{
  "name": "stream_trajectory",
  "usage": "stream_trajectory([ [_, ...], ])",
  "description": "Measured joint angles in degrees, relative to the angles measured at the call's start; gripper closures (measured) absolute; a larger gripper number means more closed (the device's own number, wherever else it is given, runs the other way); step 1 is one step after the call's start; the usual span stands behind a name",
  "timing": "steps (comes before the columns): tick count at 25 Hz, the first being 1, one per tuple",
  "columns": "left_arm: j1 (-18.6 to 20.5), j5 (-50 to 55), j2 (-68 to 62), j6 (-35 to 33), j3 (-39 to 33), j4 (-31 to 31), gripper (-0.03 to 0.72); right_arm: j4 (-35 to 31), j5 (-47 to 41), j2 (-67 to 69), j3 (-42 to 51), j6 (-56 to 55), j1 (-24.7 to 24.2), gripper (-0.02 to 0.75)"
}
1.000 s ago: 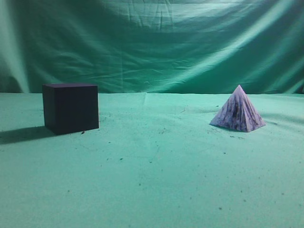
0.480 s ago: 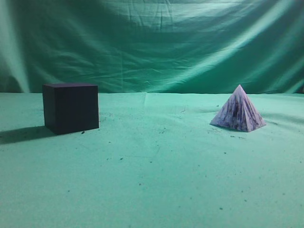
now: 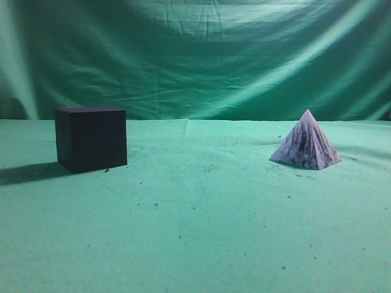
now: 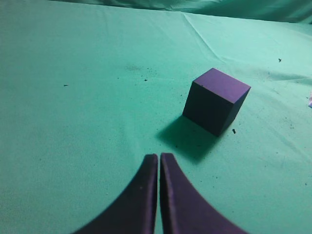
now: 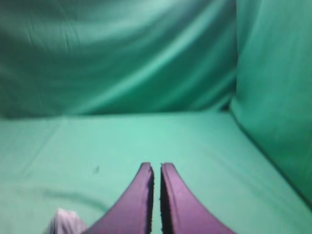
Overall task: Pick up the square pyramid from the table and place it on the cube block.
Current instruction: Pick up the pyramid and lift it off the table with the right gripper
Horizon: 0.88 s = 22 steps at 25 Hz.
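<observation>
The white, purple-streaked square pyramid (image 3: 306, 141) stands on the green table (image 3: 201, 213) at the right. The dark cube block (image 3: 91, 138) stands at the left. Neither gripper shows in the exterior view. In the left wrist view my left gripper (image 4: 159, 156) is shut and empty, above the cloth, with the cube block (image 4: 216, 100) ahead of it to the right. In the right wrist view my right gripper (image 5: 156, 165) is shut and empty; a pale tip of the pyramid (image 5: 66, 222) shows at the lower left of it.
A wrinkled green cloth backdrop (image 3: 195, 55) hangs behind the table. In the right wrist view a green cloth wall (image 5: 278, 97) stands on the right. Small dark specks lie scattered on the cloth.
</observation>
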State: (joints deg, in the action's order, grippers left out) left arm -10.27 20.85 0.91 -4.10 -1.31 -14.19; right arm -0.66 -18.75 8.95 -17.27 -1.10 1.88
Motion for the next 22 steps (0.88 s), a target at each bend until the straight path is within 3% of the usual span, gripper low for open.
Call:
stream_trajectory([
  [6,0.00,0.00,0.00,0.00,0.00,0.00,0.688,-2.60,-13.57,10.86,-6.40,1.49,0.00,0.738],
  [10,0.00,0.00,0.00,0.00,0.00,0.00,0.688,-6.42,-20.15,17.95,-9.74,11.08,0.58,0.738],
  [19,0.00,0.00,0.00,0.00,0.00,0.00,0.688,-7.67,-25.37,37.13,-16.41,15.93,13.94,0.738],
  [22,0.00,0.00,0.00,0.00,0.00,0.00,0.688,-8.04,-25.73,44.12,-19.60,16.02,17.45,0.645],
])
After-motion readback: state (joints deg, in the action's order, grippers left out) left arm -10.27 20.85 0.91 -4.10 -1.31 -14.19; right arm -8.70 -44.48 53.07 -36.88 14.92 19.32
